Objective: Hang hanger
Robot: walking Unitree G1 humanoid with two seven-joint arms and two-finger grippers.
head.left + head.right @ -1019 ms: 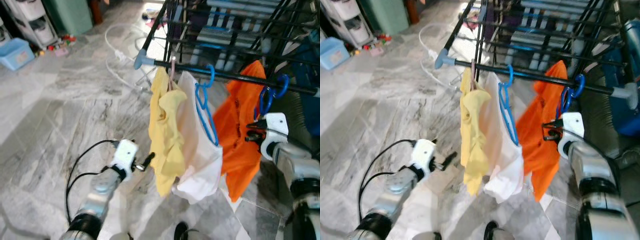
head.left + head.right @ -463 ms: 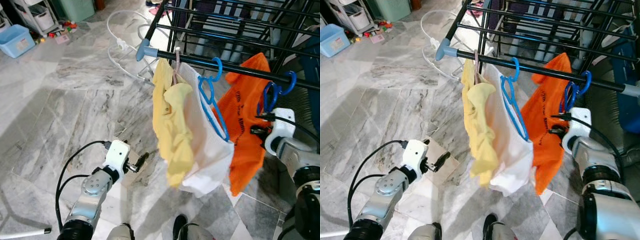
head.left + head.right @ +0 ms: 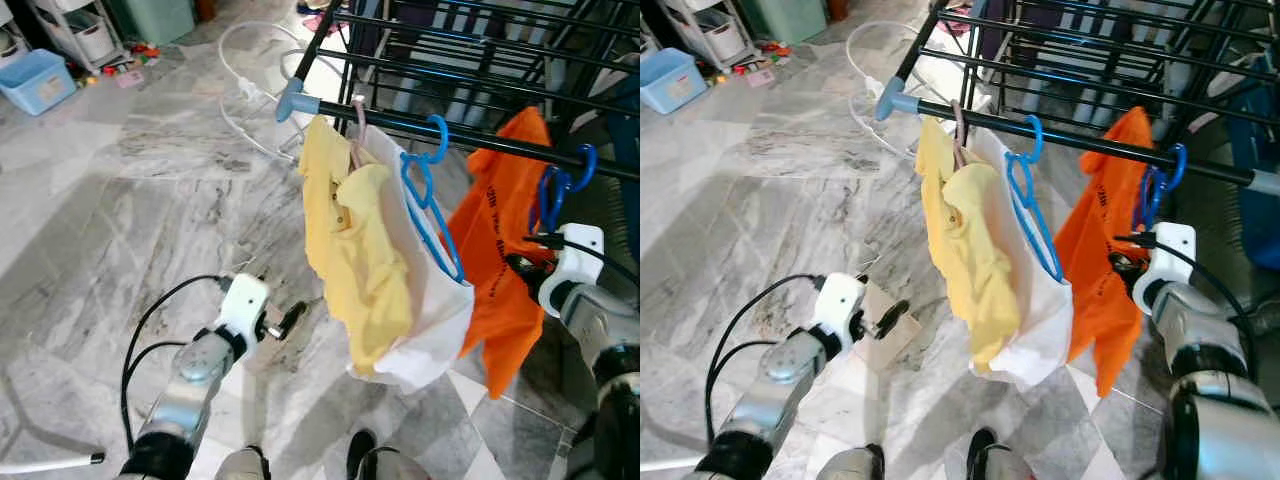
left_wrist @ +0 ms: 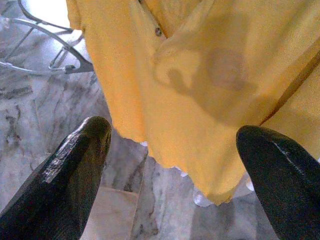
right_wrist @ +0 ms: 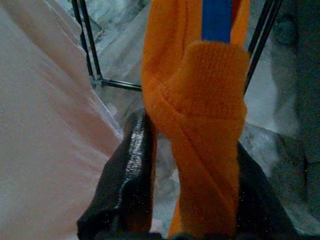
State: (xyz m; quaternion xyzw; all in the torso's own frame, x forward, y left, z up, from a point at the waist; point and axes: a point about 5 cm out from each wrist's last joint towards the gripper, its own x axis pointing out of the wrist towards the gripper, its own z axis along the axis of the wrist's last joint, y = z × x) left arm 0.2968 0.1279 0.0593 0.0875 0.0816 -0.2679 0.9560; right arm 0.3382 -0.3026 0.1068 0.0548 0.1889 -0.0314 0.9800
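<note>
Three garments: a yellow shirt [image 3: 352, 260], a white shirt [image 3: 425, 310] on a blue hanger [image 3: 428, 210], and an orange shirt [image 3: 500, 270] hang from the black rail [image 3: 470, 138] of a drying rack.
Head views, orange shirt's hanger [image 3: 556, 188]: blue, hooked over the rail beside the right gripper [image 3: 520, 266].
Head views, left gripper [image 3: 290, 319]: low over the marble floor [image 3: 110, 200], near the yellow shirt's hem.
Left wrist view: fingers [image 4: 70, 172] spread wide, holding nothing, yellow cloth ahead.
Right wrist view: fingers [image 5: 131, 165] open around the orange shirt, a blue hanger strip above.
</note>
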